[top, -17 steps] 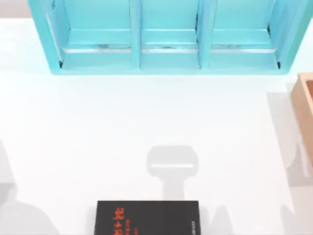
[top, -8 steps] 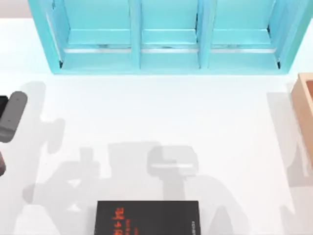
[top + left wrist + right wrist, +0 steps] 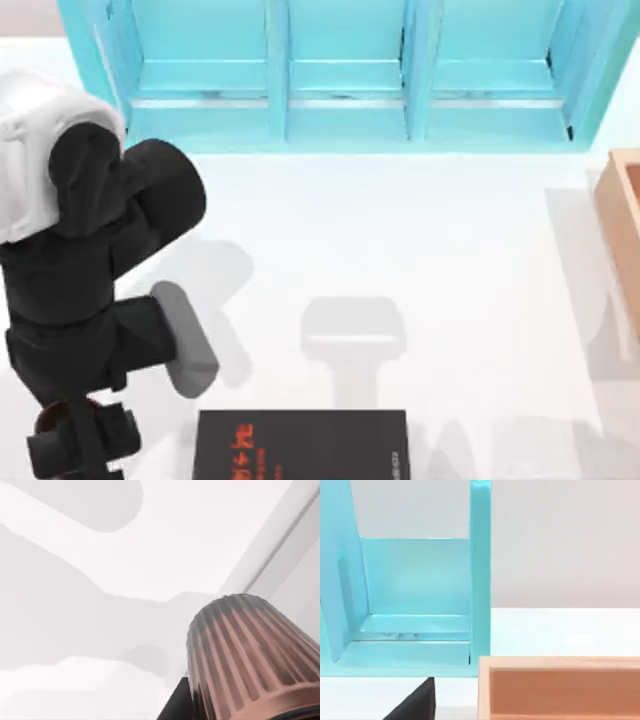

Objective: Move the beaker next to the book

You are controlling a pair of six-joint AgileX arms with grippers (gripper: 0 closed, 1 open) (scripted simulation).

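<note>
Ribbed copper-brown vessel [image 3: 250, 655] close under the left wrist camera – probably the beaker, held in the left gripper near the desk's [image 3: 420, 230] front-left corner, left of the book [image 3: 300, 445] and apart from it. Big change: left arm [image 3: 80, 260] now swung in over the left side, where half a second ago barely poking past the edge. Left gripper [image 3: 70, 445] low, closed on the vessel. Looks like the carry toward the book, vessel already picked up.

My left arm [image 3: 85, 290] is black with a glossy white shell at its top. The book [image 3: 300, 445] is black with red-orange lettering. The shelf unit [image 3: 340, 75] is turquoise, the wooden box [image 3: 560, 687] tan, the tabletop [image 3: 400, 230] white. A ribbed cone [image 3: 250, 655] is coppery brown with dark grooves.
</note>
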